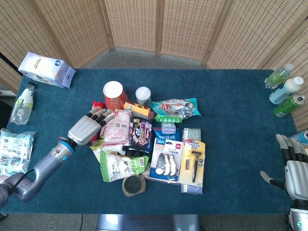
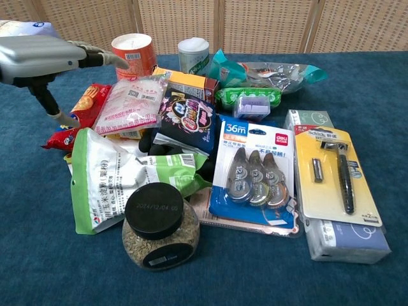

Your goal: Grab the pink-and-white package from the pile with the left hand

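Observation:
The pink-and-white package [image 1: 117, 128] [image 2: 132, 104] lies at the left side of the pile, leaning on other goods. My left hand [image 1: 88, 127] [image 2: 44, 57] hovers open just left of it, over the red snack pack [image 2: 81, 108], fingers spread and pointing toward the package without touching it. My right hand [image 1: 296, 166] is open at the table's right edge, far from the pile; the chest view does not show it.
The pile also holds an orange can [image 1: 113, 93], a green-and-white pouch [image 2: 121, 175], a black-lidded jar [image 2: 159, 226], correction tape [image 2: 255, 172] and a razor pack [image 2: 335, 172]. Bottles [image 1: 285, 89] stand at the right, a tissue pack [image 1: 45, 69] and a bottle [image 1: 22, 103] at the left.

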`<action>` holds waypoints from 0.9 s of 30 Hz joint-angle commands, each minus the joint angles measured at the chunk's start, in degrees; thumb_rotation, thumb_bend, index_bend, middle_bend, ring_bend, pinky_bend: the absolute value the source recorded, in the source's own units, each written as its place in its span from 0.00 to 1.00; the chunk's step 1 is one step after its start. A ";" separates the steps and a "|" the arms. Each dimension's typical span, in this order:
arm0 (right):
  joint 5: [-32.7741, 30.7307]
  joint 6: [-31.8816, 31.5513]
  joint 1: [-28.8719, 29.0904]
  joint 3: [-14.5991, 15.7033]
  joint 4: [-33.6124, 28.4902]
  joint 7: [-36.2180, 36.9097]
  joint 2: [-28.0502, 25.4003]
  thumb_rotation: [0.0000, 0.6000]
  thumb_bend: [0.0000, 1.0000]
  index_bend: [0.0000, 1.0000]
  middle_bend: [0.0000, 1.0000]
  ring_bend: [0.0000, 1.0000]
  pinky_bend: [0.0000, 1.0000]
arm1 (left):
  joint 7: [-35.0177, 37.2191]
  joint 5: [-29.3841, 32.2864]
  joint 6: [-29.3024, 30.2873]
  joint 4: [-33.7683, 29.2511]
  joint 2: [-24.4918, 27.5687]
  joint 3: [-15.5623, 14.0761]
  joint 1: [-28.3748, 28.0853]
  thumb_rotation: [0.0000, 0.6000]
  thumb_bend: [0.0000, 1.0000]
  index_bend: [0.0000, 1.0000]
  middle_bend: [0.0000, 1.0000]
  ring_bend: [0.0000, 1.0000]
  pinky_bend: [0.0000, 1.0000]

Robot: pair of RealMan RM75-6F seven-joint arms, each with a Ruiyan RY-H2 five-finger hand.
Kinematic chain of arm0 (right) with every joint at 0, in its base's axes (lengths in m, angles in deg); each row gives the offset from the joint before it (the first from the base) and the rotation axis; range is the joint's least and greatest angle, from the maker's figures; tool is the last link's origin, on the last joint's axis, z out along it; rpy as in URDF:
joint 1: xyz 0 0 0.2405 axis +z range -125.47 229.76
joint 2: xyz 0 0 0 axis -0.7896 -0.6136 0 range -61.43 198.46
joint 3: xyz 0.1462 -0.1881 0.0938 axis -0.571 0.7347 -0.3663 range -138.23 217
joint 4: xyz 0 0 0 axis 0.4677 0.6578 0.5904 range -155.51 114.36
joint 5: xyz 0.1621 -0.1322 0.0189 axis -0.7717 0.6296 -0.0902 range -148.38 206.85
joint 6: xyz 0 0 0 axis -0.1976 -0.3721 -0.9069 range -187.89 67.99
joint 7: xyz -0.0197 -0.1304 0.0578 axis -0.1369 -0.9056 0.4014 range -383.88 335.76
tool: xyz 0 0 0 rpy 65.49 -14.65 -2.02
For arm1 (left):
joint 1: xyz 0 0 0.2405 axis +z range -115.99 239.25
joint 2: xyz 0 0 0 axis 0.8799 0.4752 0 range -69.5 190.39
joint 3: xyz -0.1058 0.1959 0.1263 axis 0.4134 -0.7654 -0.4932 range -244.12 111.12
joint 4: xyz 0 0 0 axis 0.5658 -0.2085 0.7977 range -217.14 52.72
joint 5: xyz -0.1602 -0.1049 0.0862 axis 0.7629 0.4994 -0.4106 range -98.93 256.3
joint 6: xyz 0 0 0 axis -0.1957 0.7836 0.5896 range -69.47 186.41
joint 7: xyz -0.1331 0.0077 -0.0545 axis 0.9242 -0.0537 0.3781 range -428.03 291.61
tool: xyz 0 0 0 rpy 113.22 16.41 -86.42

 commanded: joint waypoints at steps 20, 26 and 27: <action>2.11 -3.02 -2.62 -0.07 1.45 3.74 -1.02 1.00 0.12 0.00 0.00 0.03 0.12 | -10.34 15.46 -6.82 1.19 -5.13 1.45 -9.28 1.00 0.17 0.64 0.69 0.82 0.63; 2.24 -2.41 -2.33 -0.29 1.44 3.89 -1.01 1.00 0.12 0.00 0.00 0.03 0.12 | -4.45 14.31 -2.51 -2.74 -1.41 1.67 -6.77 1.00 0.17 0.69 0.75 0.88 0.70; 2.16 -2.22 -2.25 -0.34 1.48 3.82 -0.99 1.00 0.12 0.00 0.00 0.03 0.12 | -3.01 13.76 -1.55 -3.56 -0.60 1.64 -6.08 1.00 0.17 0.69 0.75 0.88 0.70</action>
